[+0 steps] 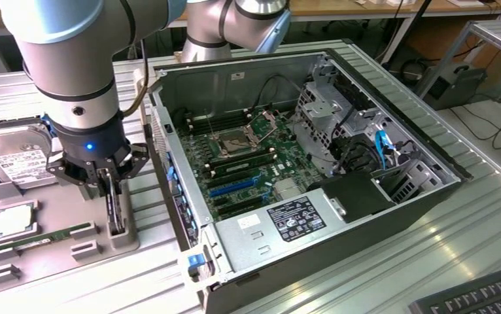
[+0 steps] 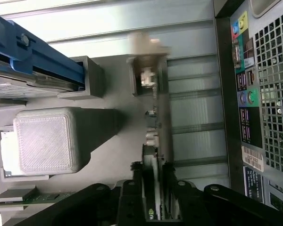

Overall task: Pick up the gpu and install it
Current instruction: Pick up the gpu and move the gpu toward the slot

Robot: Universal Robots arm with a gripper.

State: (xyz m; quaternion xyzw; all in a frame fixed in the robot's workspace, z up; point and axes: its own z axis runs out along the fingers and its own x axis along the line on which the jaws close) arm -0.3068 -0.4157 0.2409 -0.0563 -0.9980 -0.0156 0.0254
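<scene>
A: Trying to pick up the gpu [image 1: 117,212]. Out of the holder tray [image 1: 59,199] or not?

B: Not lifted. Standing on its long edge in a slot along the tray side nearest the computer case [image 1: 320,163]. Gripper [image 2: 152,170] down over the top edge, still closing, one black finger [image 2: 134,188] beside each face in the wrist view.

A: Cool. Any elbow room around it?

B: Tight on the case side tbh. Just a narrow strip of slatted worktop [image 2: 193,108] between the tray edge and the case's perforated rear panel [image 2: 269,94]. Looser on the other side: a raised grey block [image 2: 47,139] near the card but apart from it, then the memory stick [image 1: 41,240] standing on its long edge, and the hard drive [image 1: 10,157] propped up well apart toward the exterior view's left.

A: And the case itself?

B: Lying on its side, open face up, motherboard [image 1: 250,154] in plain sight. Blue slots [image 1: 233,188] close to the wall nearest the tray, drive cage [image 1: 320,114] and cables crowding the exterior view's right. Arm [image 1: 67,59] rising straight up from the card.
</scene>
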